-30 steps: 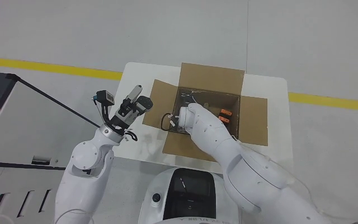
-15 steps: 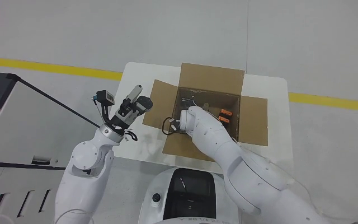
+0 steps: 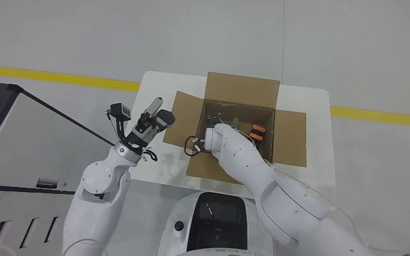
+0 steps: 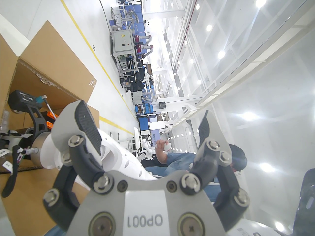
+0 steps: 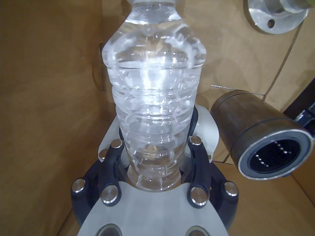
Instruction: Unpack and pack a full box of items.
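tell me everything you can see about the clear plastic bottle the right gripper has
The clear plastic bottle has a white cap, rounded shoulder and ribbed body, and looks full of water. The right gripper is shut on its lower body, a finger on each side. It is inside the brown cardboard box, apart from a dark metal cylinder beside it.

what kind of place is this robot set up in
Probably a factory or robotics lab hall: a high roof with rows of ceiling lights, a yellow floor line past the table, and a grey electrical cabinet among blue workstations.
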Motion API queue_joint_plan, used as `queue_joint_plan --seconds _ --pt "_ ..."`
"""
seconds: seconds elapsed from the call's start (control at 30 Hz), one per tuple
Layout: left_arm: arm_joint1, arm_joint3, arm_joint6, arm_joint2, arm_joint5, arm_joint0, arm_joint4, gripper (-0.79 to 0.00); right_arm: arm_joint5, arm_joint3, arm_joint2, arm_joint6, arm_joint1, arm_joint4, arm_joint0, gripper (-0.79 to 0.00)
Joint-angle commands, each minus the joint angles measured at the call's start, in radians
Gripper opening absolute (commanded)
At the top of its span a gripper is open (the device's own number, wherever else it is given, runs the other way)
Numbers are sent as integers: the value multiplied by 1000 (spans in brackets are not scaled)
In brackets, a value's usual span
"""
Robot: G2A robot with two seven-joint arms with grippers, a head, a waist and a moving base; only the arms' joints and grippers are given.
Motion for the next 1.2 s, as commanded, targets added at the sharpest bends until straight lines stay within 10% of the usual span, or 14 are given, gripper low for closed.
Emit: queue_joint_plan --seconds 0.0,0.27,0.6,0.7,0.97,1.17 --pt "0 0 0 0 0 0 0 0 4 1 1 2 1 -6 2 0" --pt "0 0 0 0 0 0 0 0 1 7 6 15 3 -23 13 -3" --pt "0 0 0 0 0 0 0 0 -14 23 20 6 2 -23 12 -212" --pt "0 0 0 0 0 0 0 0 -21 27 26 -5 2 -19 9 -403" --pt "0 0 0 0 0 0 0 0 -40 38 34 -28 1 -22 -6 -302" --pt "0 0 0 0 0 0 0 0 -39 41 37 -21 -1 -27 -8 -406"
